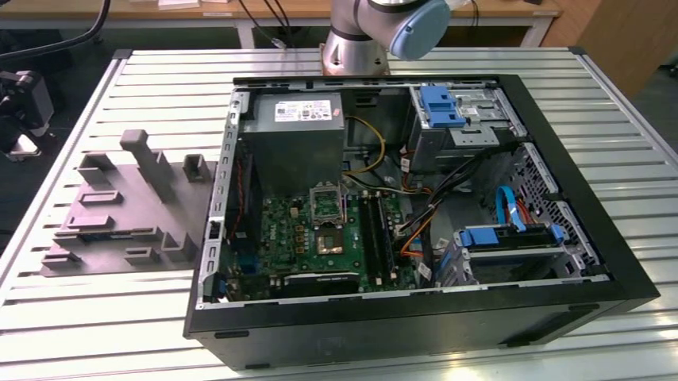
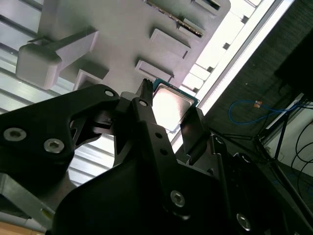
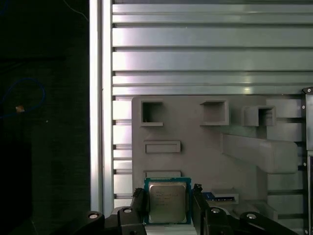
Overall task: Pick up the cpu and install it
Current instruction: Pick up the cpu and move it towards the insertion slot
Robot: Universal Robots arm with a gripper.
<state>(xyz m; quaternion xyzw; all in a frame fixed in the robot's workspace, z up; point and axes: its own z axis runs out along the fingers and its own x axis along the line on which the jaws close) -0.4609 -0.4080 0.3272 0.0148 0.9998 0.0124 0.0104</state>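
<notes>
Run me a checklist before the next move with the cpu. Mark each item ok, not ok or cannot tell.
1. cpu between the jaws of the gripper: ok, in both wrist views.
2. Jaws against two opposite cpu edges: ok.
3. cpu square in the grip: ok in the first wrist view.
4. cpu lifted clear of the grey tray: cannot tell.
5. Nothing lying on the socket: ok in the exterior view.
6. Socket frame open to take the chip: cannot tell.
</notes>
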